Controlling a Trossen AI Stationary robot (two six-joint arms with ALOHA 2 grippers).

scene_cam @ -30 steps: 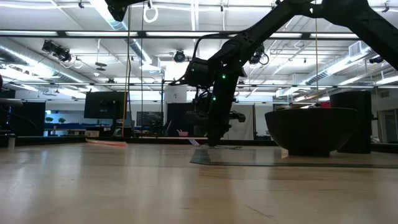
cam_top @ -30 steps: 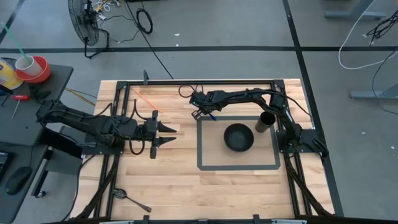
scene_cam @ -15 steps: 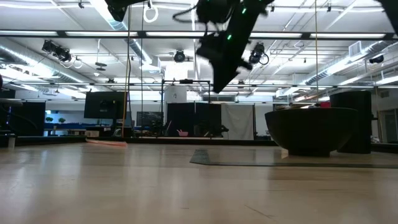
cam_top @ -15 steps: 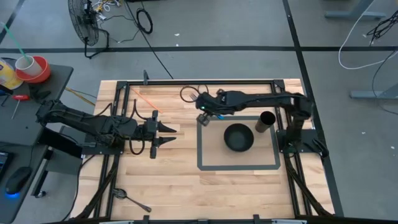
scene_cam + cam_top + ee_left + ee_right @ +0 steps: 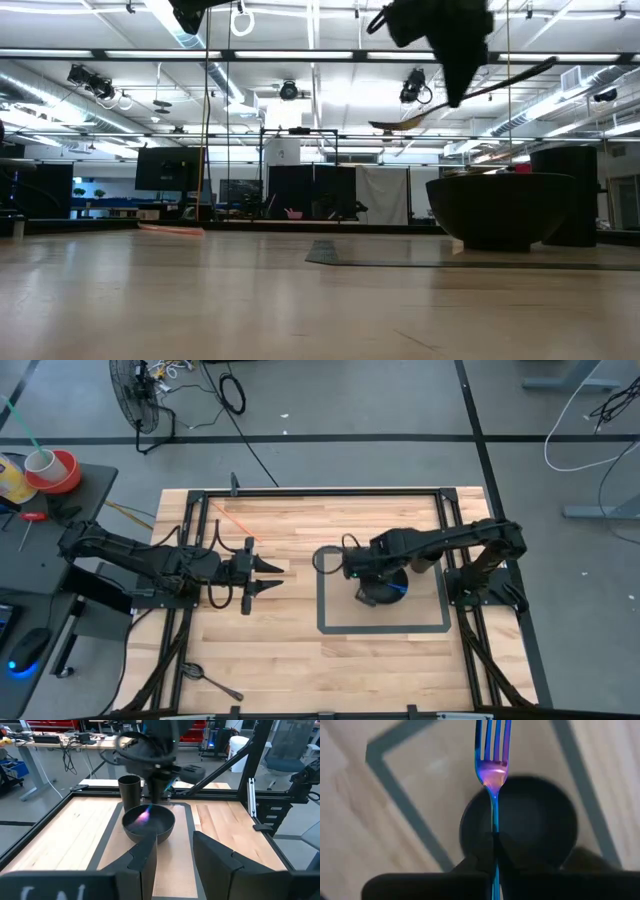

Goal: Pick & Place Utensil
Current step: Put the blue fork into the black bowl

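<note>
Right fingers [image 5: 495, 851] gripping 1 fork [image 5: 492, 765] above the empty black bowl [image 5: 540, 820]; left fingers [image 5: 172, 857] partly open.

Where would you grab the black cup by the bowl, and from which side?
Take the cup by its upper wall, coming straight down with a finger on either side of the rim. It stands upright, a tall, narrow, open-topped cylinder. The bowl sits close on one side and the right gripper, holding the fork, is over that bowl, so a sideways approach looks crowded.
</note>
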